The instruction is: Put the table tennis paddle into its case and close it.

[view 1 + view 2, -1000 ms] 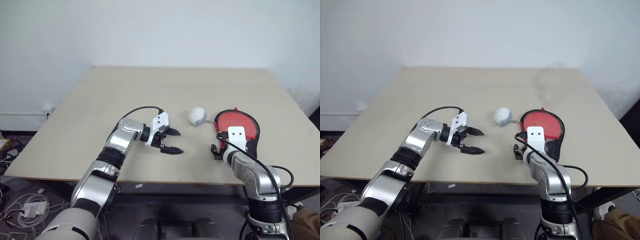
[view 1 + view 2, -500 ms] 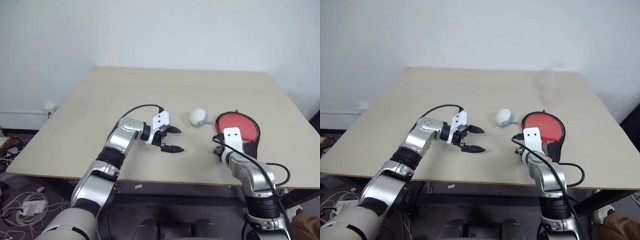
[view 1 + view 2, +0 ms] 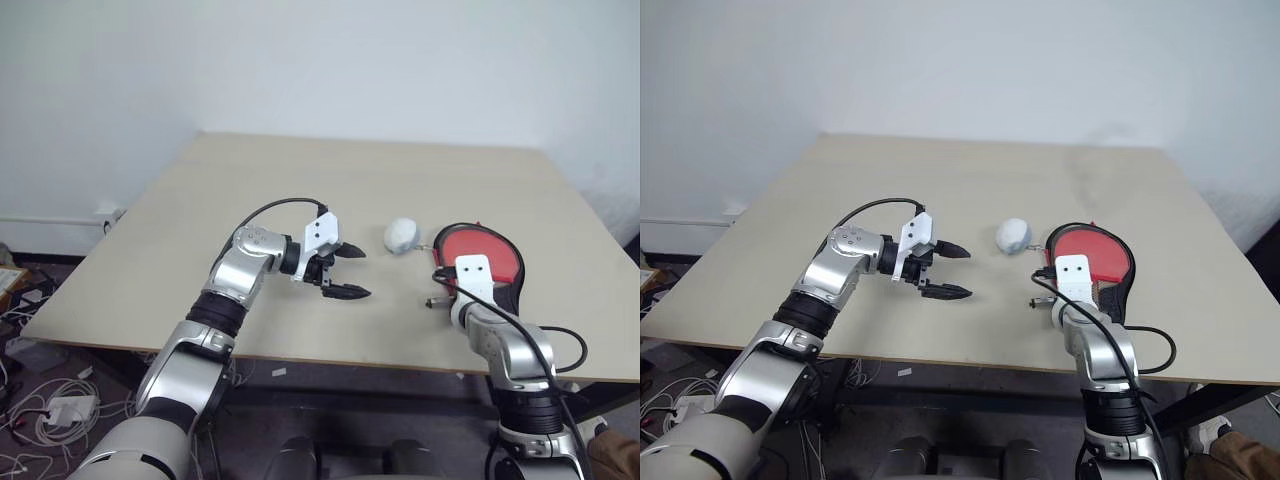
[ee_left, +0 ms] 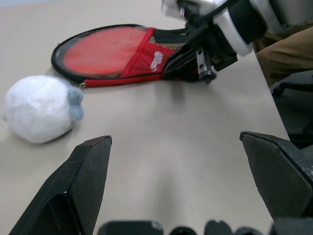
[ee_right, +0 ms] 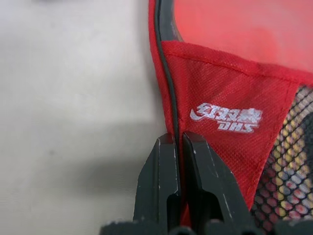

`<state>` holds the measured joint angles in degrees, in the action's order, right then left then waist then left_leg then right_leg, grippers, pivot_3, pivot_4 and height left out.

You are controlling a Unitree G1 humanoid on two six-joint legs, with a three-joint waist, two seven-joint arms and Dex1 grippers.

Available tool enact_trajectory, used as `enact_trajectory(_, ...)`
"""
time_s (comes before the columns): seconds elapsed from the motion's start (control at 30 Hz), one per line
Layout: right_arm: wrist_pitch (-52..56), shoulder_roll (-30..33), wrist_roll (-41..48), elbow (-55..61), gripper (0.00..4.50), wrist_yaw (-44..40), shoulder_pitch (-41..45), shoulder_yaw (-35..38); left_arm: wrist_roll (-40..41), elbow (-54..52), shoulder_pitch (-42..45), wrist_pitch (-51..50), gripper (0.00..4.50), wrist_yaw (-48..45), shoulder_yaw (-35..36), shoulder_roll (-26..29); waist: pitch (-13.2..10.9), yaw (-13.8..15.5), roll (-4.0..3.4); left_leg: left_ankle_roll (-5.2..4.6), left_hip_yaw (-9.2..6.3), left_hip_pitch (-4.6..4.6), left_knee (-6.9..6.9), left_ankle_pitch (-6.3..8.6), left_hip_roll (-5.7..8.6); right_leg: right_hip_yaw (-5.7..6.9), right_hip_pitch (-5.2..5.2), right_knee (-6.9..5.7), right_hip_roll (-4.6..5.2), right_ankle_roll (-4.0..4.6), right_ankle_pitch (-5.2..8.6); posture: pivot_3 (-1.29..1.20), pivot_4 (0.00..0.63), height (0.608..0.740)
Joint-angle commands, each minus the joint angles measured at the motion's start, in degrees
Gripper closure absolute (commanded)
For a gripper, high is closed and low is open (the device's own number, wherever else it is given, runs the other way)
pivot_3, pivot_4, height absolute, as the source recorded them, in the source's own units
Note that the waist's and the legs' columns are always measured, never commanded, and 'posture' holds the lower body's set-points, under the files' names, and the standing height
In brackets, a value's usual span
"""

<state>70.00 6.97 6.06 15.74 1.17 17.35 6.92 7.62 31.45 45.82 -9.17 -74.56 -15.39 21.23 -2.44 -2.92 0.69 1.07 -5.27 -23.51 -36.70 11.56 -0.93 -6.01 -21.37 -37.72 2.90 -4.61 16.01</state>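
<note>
Two head views look forward and down over the beige wooden table [image 3: 300, 190], sharing it all; the wrist views sit low and close (both catching the red fabric paddle-shaped case [image 4: 146, 54]).

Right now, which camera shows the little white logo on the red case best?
The right wrist view: the logo sits big on the case, just above the shut right fingers. The left wrist view shows it small; in the eye views it is too small to tell.
</note>
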Motion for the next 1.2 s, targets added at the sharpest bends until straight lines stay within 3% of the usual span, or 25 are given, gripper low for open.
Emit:
enact_trajectory(0.03, 6.42, -1.18, 7.13, 8.11, 4.49, -5.74, 2.02, 5.34, 1.40, -2.00, 1.60, -1.21, 0.00, -0.40, 2.01, 0.80, -0.05, -0.03, -0.09, 0.00, 0.00, -0.01, 0.07, 0.00, 0.00, 0.00, -0.06, -0.02, 0.00, 0.00, 0.00, 0.00, 0.000, 0.740)
enact_trajectory(0.33, 21.62, -5.84, 14.04, 19.85, 4.49, -11.73, -2.53, 9.45, 0.88, -2.24, 1.88, -1.33, 0.00, -1.26, 1.78, 0.69, -0.14, -0.11, -0.35, -0.02, -0.01, -0.01, 0.44, -0.02, -0.03, -0.05, -0.29, -0.06, -0.07, 0.01, 0.01, 0.00, 0.000, 0.740)
enact_trajectory(0.57, 22.50, -10.03, 25.48, 28.91, 4.49, -16.83, -11.23, 11.82, 0.40, -1.98, 2.11, -1.20, 0.00, -1.48, 1.27, 0.08, -0.15, -0.15, -0.36, -0.02, 0.02, -0.02, 0.44, -0.02, -0.04, -0.06, -0.30, -0.05, -0.06, 0.01, 0.02, 0.00, 0.000, 0.740)
enact_trajectory(0.77, 22.50, -15.04, 35.20, 34.16, 4.49, -15.65, -19.99, 14.60, -0.09, -1.13, 2.69, -0.84, 0.00, -1.77, 1.18, 0.24, -0.16, -0.13, -0.38, -0.01, 0.02, -0.03, 0.46, -0.02, -0.06, -0.05, -0.30, -0.02, -0.05, 0.01, 0.03, 0.00, 0.000, 0.740)
enact_trajectory(0.93, 22.50, -14.79, 40.00, 37.19, 4.49, -12.58, -25.02, 13.46, -0.30, -0.48, 3.09, -0.45, 0.00, -1.89, 1.18, 0.20, -0.16, -0.11, -0.38, -0.01, 0.01, -0.03, 0.45, -0.02, -0.06, -0.04, -0.29, -0.01, -0.05, 0.01, 0.03, 0.00, 0.000, 0.740)
enact_trajectory(1.1, 22.50, -11.34, 41.44, 37.12, 4.49, -12.07, -22.11, 14.47, -0.46, -0.10, 3.24, -0.20, 0.00, -1.55, 0.94, -0.39, -0.16, -0.10, -0.38, -0.01, 0.02, -0.02, 0.44, -0.02, -0.06, -0.05, -0.29, 0.00, -0.05, 0.02, 0.03, 0.00, 0.000, 0.740)
enact_trajectory(1.2, 22.50, -9.39, 41.09, 36.15, 3.69, -11.93, -20.73, 15.23, -0.31, -0.11, 3.36, -0.37, 0.00, -1.60, 1.01, -0.53, -0.16, -0.09, -0.38, -0.01, 0.04, -0.03, 0.44, -0.02, -0.05, -0.06, -0.29, 0.01, -0.05, 0.02, 0.03, 0.00, 0.000, 0.740)
